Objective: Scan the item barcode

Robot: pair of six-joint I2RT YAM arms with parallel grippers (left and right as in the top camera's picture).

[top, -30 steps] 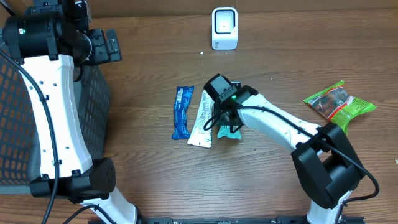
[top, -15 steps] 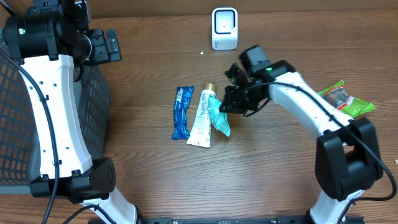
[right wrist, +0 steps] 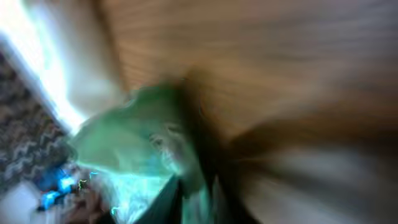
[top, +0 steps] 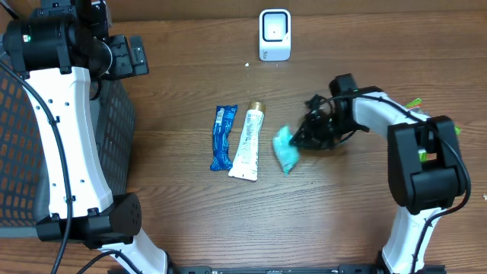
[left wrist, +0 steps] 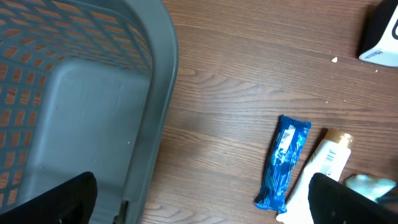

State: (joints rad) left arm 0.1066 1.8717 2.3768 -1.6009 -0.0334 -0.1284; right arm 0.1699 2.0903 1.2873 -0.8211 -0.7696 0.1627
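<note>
A small teal packet [top: 285, 148] sits at the tip of my right gripper [top: 303, 141], just right of the white tube [top: 248, 142]. The right wrist view is heavily blurred; the teal packet [right wrist: 130, 149] fills its lower left and runs down between the dark jaws, which look shut on it. The white barcode scanner [top: 275, 34] stands upright at the back centre, well apart from the packet. My left gripper [top: 125, 57] hangs open at the far left over the basket edge, its fingers [left wrist: 62, 199] wide apart and holding nothing.
A blue wrapper [top: 222, 137] lies left of the tube, also seen as the blue wrapper [left wrist: 284, 162] in the left wrist view. A grey mesh basket [top: 11, 152] fills the left edge. A green snack bag [top: 415, 101] peeks out behind the right arm.
My right gripper has carried the teal packet a little way right from beside the tube, low over the table, the arm folding toward the right edge. The left arm has not moved.
</note>
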